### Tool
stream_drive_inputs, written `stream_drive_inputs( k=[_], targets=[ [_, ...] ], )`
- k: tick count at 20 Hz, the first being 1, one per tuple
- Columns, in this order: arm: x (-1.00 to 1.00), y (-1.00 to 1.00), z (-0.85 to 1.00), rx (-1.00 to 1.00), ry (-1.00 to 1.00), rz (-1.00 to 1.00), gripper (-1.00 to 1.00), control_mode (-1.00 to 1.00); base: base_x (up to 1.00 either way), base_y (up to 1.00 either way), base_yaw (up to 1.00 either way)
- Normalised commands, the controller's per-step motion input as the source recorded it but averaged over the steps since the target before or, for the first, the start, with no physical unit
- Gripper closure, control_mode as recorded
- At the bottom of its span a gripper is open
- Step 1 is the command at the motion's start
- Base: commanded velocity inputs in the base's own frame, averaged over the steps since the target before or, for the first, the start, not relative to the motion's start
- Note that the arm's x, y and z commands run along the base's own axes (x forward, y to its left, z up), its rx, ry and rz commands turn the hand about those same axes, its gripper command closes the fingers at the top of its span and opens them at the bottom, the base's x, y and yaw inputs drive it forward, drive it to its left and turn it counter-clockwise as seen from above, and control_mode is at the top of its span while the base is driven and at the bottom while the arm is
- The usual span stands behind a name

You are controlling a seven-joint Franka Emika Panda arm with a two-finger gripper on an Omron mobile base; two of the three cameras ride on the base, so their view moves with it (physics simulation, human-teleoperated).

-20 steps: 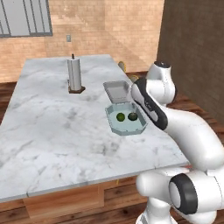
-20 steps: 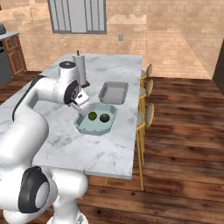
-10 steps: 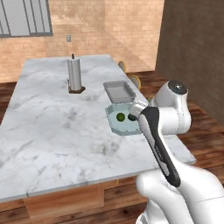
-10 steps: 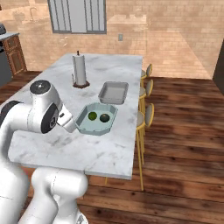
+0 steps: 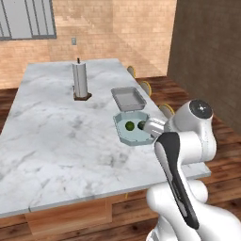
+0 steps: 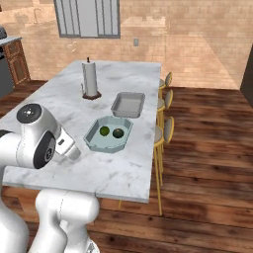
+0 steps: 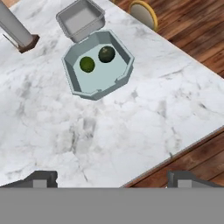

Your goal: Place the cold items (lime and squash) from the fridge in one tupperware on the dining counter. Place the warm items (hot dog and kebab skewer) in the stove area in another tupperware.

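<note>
A teal eight-sided tupperware (image 7: 101,92) (image 5: 134,140) (image 6: 95,143) sits on the marble dining counter (image 7: 131,131) near its right edge. Inside it lie a bright green lime (image 7: 87,64) (image 5: 128,125) (image 6: 105,130) and a darker green squash (image 7: 106,54) (image 5: 141,125) (image 6: 118,133), side by side. Touching its far side stands an empty grey rectangular tupperware (image 7: 81,19) (image 5: 127,98) (image 6: 127,105). My gripper (image 7: 113,178) hangs above the counter's near edge, back from the teal tupperware, open with nothing between its fingertips (image 7: 43,177). The hot dog and kebab skewer are out of view.
A paper towel roll on a dark stand (image 5: 81,80) (image 6: 90,79) rises at the counter's far middle. Yellow-framed stools (image 6: 168,101) (image 7: 144,13) line the counter's right side over a wooden floor. My folded arm (image 5: 181,141) stands close to the counter's front right corner.
The arm has drawn back from over the teal tupperware toward the base and folded up. The lime and squash stay in the tupperware; the gripper remains open.
</note>
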Motion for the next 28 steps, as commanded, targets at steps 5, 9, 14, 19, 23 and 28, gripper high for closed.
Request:
stream_drive_inputs(
  k=[5,9,14,19,23,28],
  targets=[
    [0.00,-0.22,0.00,0.00,0.00,0.00,-1.00,-1.00,0.00,0.00,0.00],
    [0.00,-0.07,0.00,0.00,0.00,0.00,-1.00,-1.00,0.00,0.00,0.00],
    [-0.01,-0.03,0.00,0.00,0.00,0.00,-1.00,-1.00,0.00,0.00,0.00],
    [0.00,-0.01,-0.02,0.00,0.00,0.00,-1.00,1.00,-0.07,-0.05,0.02],
    [0.00,0.00,0.00,0.00,0.00,0.00,-1.00,1.00,-0.23,0.00,0.22],
    [0.00,0.00,0.00,0.00,0.00,0.00,-1.00,1.00,-0.36,0.02,0.36]
  ],
)
